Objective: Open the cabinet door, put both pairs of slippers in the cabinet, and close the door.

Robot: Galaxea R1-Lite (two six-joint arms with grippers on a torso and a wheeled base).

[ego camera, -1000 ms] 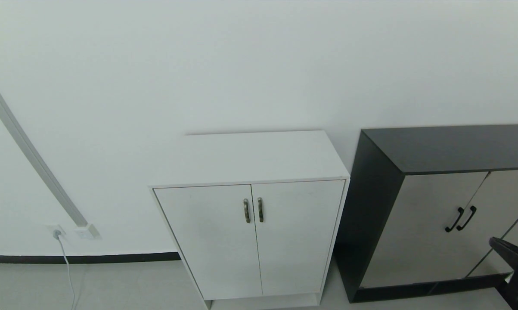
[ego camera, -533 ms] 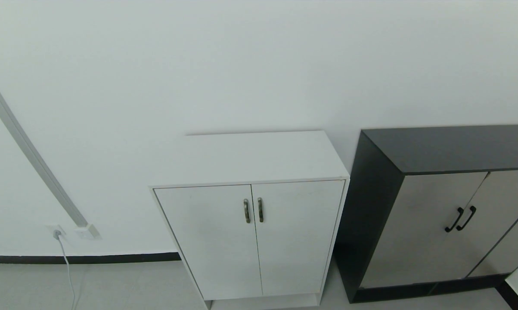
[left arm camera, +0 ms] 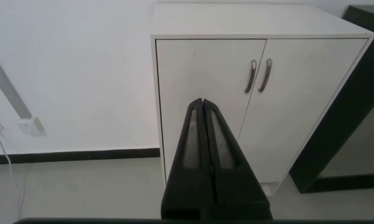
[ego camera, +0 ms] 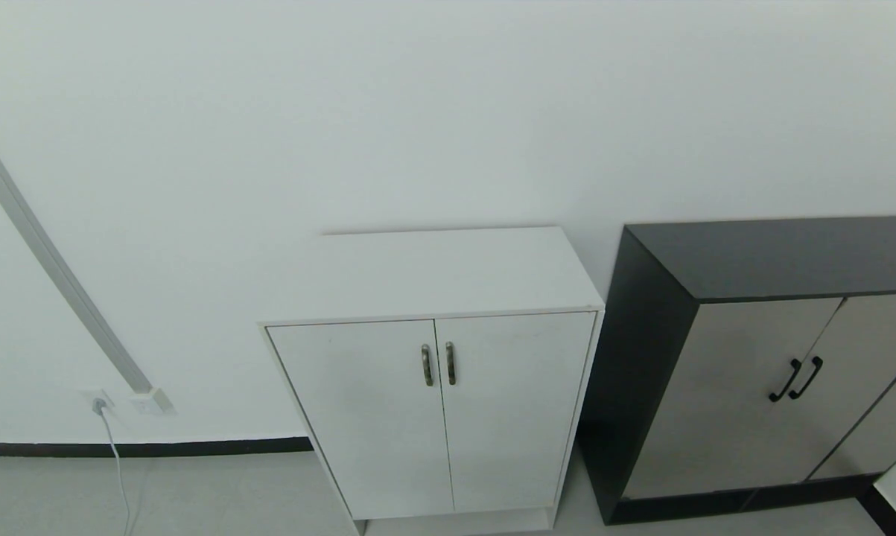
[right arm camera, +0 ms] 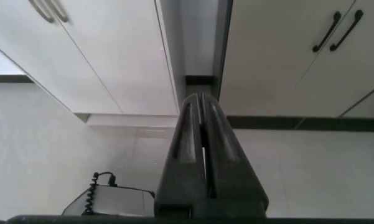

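Nearest, held the left gripper [left arm camera: 203,106] with its fingers pressed together on nothing, pointed toward the cabinet [ego camera: 373,417] and well apart from it. Held the right gripper [right arm camera: 201,99] likewise pressed together and empty, low over the pale floor [right arm camera: 311,168], facing the gap between the cabinet and a black cabinet [ego camera: 641,372]. Saw a grey box [right arm camera: 112,200] with a coiled cord on the floor near the right gripper. Farther off, found the cabinet against the white wall [ego camera: 448,112], both doors shut, two metal handles [ego camera: 438,364] side by side at the centre seam. Found the black cabinet just beside it on the right, with pale doors. Saw a socket [ego camera: 97,403] low on the wall to the left, with a cable hanging to the floor.
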